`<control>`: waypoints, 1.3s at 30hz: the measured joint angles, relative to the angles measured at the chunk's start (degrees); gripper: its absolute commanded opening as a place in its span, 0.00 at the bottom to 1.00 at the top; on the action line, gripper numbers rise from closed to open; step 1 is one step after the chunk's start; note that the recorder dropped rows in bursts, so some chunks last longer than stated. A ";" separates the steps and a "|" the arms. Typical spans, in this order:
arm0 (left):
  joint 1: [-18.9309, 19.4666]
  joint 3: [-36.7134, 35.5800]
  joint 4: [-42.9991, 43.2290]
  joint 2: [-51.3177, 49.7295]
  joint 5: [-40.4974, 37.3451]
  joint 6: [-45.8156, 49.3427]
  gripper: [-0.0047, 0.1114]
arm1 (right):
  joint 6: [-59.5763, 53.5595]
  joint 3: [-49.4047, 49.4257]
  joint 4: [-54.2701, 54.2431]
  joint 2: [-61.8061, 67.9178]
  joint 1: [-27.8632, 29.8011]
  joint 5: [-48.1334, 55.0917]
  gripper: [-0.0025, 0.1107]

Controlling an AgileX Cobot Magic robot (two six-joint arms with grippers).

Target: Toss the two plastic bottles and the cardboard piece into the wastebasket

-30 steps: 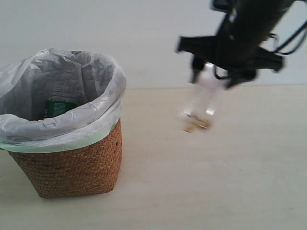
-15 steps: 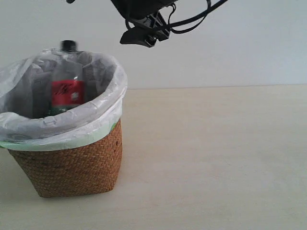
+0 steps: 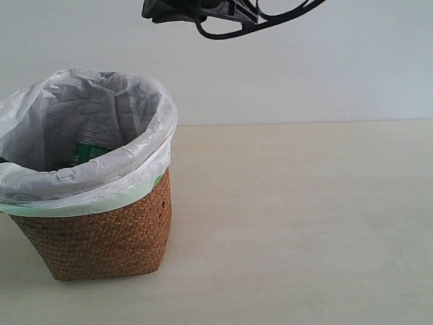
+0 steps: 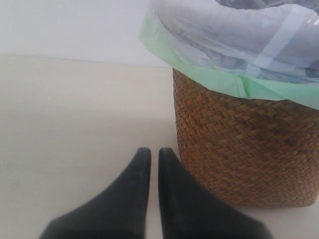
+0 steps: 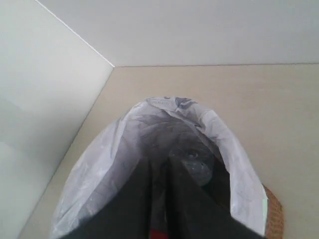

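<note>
Exterior view showed one wastebasket (image 3: 95, 237) on the table (image 3: 304, 223), one green-labelled bottle (image 3: 88, 153) visible inside it. Right gripper (image 5: 158, 186) hung over its mouth, fingers together, empty. Left gripper (image 4: 154, 164), likewise closed and empty, sat beside its wicker wall.

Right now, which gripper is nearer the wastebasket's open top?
Right. The right gripper hangs directly above the wastebasket opening, looking in. The left gripper sits beside its woven wall.

Soft, even light with faint shadows on the worktop (image 3: 304, 223); both wrist views are slightly hazy, the bag's inside dim.
</note>
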State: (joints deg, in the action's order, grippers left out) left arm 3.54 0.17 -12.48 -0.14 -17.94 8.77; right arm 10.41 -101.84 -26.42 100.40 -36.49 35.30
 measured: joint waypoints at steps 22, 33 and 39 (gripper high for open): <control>0.00 0.00 0.00 0.00 0.00 0.00 0.09 | 9.61 47.66 33.76 -44.31 0.00 -7.06 0.03; 0.00 0.00 0.00 0.00 0.00 0.00 0.09 | 7.66 57.69 33.80 -83.57 0.00 -0.91 0.03; 0.00 0.00 0.00 0.00 0.00 0.00 0.09 | 7.66 57.82 33.80 -92.97 0.00 -0.53 0.03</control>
State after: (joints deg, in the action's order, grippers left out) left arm 3.54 0.17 -12.48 -0.14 -17.94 8.77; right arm 18.06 -44.03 7.39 7.43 -36.49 34.77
